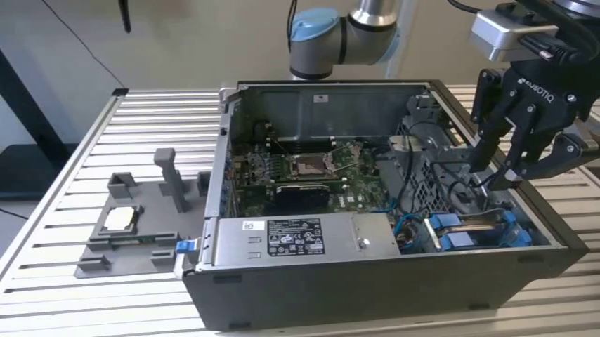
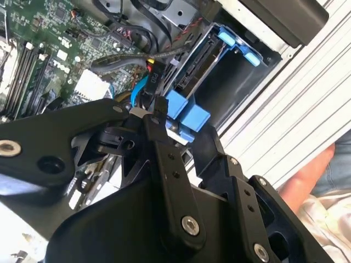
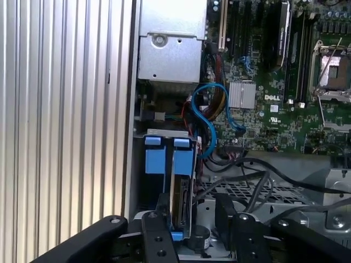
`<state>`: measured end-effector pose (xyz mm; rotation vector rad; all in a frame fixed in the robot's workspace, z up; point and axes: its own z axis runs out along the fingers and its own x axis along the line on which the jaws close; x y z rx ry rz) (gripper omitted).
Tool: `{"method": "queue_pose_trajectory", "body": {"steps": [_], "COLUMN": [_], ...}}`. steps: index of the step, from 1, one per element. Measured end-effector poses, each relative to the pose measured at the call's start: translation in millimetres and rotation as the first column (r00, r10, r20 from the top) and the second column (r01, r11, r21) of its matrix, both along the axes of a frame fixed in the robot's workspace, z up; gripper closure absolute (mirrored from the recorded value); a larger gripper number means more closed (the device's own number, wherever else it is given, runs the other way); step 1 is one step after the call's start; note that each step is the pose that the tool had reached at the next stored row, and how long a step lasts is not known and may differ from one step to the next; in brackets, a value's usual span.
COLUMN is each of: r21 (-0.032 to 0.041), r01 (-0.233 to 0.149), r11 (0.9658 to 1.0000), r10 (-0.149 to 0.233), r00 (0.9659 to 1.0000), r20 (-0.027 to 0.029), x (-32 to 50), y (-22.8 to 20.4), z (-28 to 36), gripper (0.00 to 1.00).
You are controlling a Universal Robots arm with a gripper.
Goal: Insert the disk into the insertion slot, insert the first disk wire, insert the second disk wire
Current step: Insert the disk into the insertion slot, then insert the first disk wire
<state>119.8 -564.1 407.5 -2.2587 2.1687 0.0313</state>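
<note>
Hanging over the exterior view's right end of the open dark grey computer case (image 1: 375, 295), the black two-fingered hand (image 1: 495, 174) points down above the corner where the drives sit. Its jaws are parted and grip nothing.

In the first wrist view, one finger (image 3: 163, 207) stands just beside the flat silver-grey disk in its bright blue plastic carrier (image 3: 182, 181). The other finger (image 3: 225, 209) stands clear of the disk on the far side, with a gap showing between them. The disk stands on edge in the narrow insertion slot (image 3: 164, 133) of the perforated grey metal drive cage (image 3: 247, 192), right next to a second blue carrier (image 3: 155, 159). How deep the disk sits I cannot tell.

A looped flat blue cable (image 3: 207, 107) and several black cables (image 3: 263, 171) lie loose beside the cage, over the green motherboard (image 1: 310, 172). I cannot tell whether any of them is plugged into the disk.

The silver power-supply box with a black label (image 1: 291, 239) lies along the near edge of the case. The case rests on a slatted aluminium surface (image 1: 140, 126). A grey plastic fixture (image 1: 131, 232) sits on the surface at the exterior view's left, well apart from the hand. In the second wrist view, a person's bare arm (image 2: 310, 178) shows beyond the edge of the surface.
</note>
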Motion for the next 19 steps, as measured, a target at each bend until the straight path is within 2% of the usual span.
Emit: {"method": "queue_pose_trajectory", "body": {"steps": [4, 6, 11, 16, 19], "r21": [0.0002, 0.0002, 0.0, -0.0041, -0.0083], "r01": [0.0, 0.0, -0.003, -0.005, -0.011], "r11": [1.0, 1.0, 1.0, 1.0, 0.9999], "r10": [0.0, 0.0, 0.003, 0.005, 0.011], "r00": [1.0, 1.0, 1.0, 1.0, 0.9999], "r20": [0.0024, 0.0048, 0.0061, 0.0085, 0.0113], "x": [3.3, 3.9, 7.4, 9.7, 10.4], "y": [4.9, 8.6, 17.8, 24.1, 26.1], "z": [-0.1, -0.2, -1.6, -6.2, -10.5], "gripper": [0.53, 0.53, 0.53, 0.53, 0.53]}}
